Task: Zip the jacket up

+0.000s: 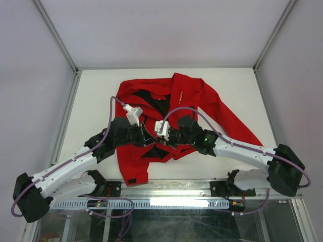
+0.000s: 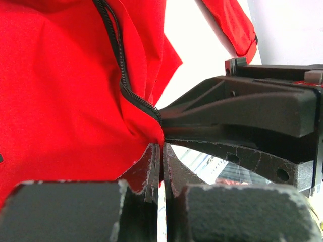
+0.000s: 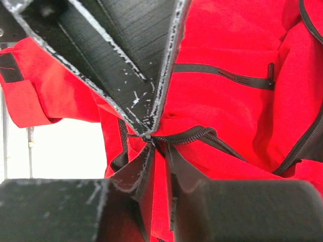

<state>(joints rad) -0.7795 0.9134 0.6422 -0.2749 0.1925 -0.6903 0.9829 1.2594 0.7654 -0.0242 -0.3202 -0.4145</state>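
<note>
Operator: Closest to my left wrist lens, the left gripper has both fingers pressed together on an edge of the jacket, just under the front zipper.

Desk: And the right?

Operator: The right gripper pinches red cloth as well, tip to tip with the left one, where the zipper teeth run in. I can't tell whether either holds the slider; the fingertips hide that spot.

Desk: Where is the jacket?

Operator: Lying in the middle of the table, front open, black lining showing. From above, my two arms cover its lower front. I make out one sleeve, stretched right; the other I can't pick out for sure. Count: one jacket, two grippers, one front zipper, and one pocket zipper beyond my right fingers.
</note>
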